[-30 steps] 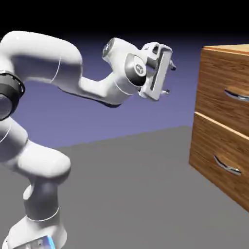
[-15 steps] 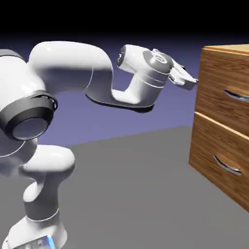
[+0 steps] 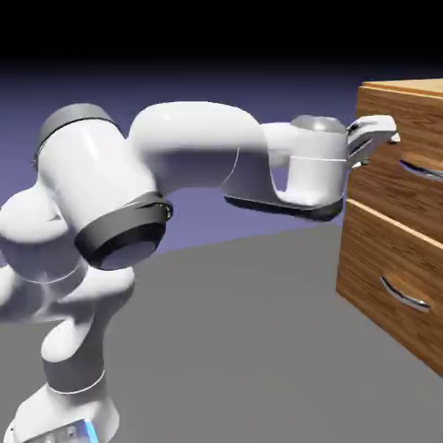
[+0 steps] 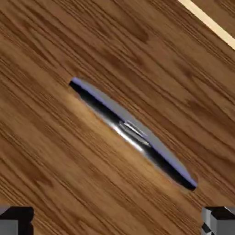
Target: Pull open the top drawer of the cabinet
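The brown wood-grain cabinet [image 3: 381, 95] stands at the exterior view's right. Its top drawer [image 3: 389, 177] carries a curved silver handle [image 3: 422, 169]. My gripper [image 3: 385, 138] hangs in front of that drawer front, just left of the handle and apart from it. In the hand view the handle [image 4: 133, 133] runs diagonally across the wood of the top drawer [image 4: 55, 151]. Both grey fingertips [image 4: 16, 219] sit wide apart at the bottom corners. My gripper [image 4: 117, 220] is open with nothing between its fingers.
The lower drawer [image 3: 381, 285] has a like silver handle [image 3: 405, 296] below. A pale seam [image 4: 206, 20] crosses the hand view's upper right corner. The grey floor [image 3: 234, 346] spreads in front of the cabinet.
The arm has swung to the right and stretched toward the cabinet. The hand has turned to face the top drawer front and now sits close to it. The jaws stayed open.
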Controlling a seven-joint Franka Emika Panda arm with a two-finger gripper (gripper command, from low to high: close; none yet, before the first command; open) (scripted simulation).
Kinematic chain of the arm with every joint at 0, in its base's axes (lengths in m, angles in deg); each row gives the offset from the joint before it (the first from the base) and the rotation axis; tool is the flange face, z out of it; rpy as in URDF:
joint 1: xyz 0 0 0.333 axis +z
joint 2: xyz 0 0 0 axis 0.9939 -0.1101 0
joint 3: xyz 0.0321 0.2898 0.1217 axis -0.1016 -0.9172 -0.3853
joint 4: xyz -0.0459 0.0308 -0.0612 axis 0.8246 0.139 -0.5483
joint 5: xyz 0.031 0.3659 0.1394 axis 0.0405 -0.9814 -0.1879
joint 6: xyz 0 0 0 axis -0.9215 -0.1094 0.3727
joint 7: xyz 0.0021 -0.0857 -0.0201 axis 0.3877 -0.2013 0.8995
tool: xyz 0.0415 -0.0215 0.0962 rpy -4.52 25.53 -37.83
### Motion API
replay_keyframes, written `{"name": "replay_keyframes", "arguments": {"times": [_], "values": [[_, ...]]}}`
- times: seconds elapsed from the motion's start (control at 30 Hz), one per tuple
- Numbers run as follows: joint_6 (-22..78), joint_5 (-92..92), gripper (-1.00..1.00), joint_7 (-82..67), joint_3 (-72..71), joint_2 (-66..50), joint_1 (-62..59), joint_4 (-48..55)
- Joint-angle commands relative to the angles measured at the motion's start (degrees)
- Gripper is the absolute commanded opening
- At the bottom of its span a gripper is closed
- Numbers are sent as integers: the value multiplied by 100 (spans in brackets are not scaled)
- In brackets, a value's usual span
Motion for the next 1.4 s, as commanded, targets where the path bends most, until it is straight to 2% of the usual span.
{"name": "replay_keyframes", "arguments": {"times": [0.0,0.23,0.3,0.5,0.53,0.87,1.37], "values": [[28,250,0,-217,139,17,152,83],[223,1994,0,-1736,1114,138,1216,665],[235,2097,0,-1826,1172,145,1279,699],[-57,1953,0,-2258,1955,513,2471,1918],[-57,1953,-100,-2258,1955,513,2471,1918],[368,2096,-100,-1806,687,131,646,127],[537,2097,-100,-1318,-1663,190,-2468,-2202]]}}
